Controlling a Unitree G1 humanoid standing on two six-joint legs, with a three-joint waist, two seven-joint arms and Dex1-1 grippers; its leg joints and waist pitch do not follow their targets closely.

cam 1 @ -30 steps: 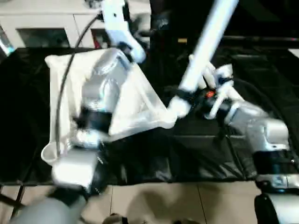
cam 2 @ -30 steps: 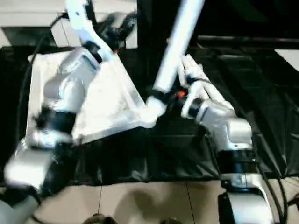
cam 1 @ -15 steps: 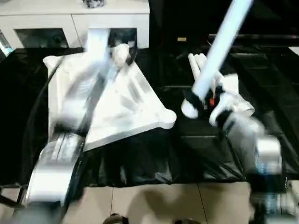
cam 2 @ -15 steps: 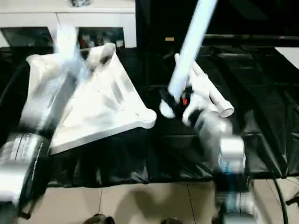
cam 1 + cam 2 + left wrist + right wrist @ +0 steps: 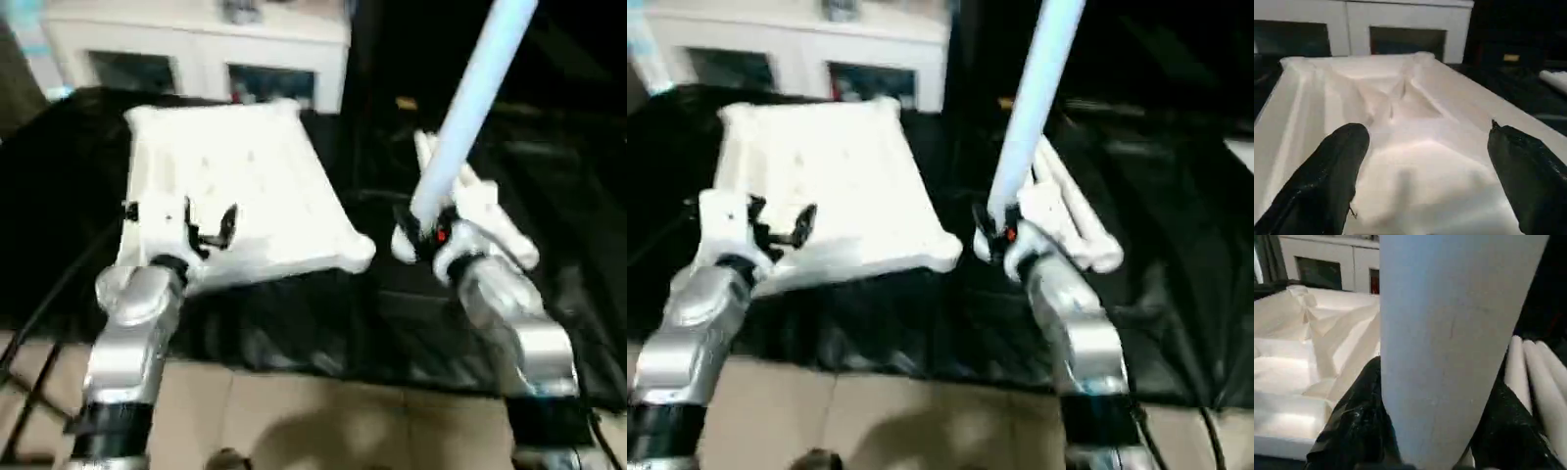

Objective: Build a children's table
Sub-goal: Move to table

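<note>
The white tabletop (image 5: pixel 245 166) lies underside up on the black-covered table, rim raised, with a rounded corner socket (image 5: pixel 358 252) pointing toward my right arm. My left gripper (image 5: pixel 208 223) hovers at the tabletop's near edge, open and empty; its black fingers (image 5: pixel 1327 181) spread wide over the ribbed inside (image 5: pixel 1400 98). My right gripper (image 5: pixel 423 230) is shut on a long white leg (image 5: pixel 470 98), which it holds steeply upright, its lower end just right of the corner socket. The leg (image 5: pixel 1449 333) stands between the black fingers (image 5: pixel 1352 426). More legs (image 5: pixel 1073 220) lie behind it.
A white cabinet (image 5: pixel 196 39) stands behind the table. Black cloth (image 5: pixel 294 323) covers the work table down to its front edge, with beige floor tiles (image 5: pixel 294 421) below. The spare legs (image 5: pixel 1542 391) lie close beside my right gripper.
My left arm has drawn back from the tabletop's far side to its near edge. The tabletop lies as flat as before. The right gripper has carried the leg's lower end slightly away from the corner socket.
</note>
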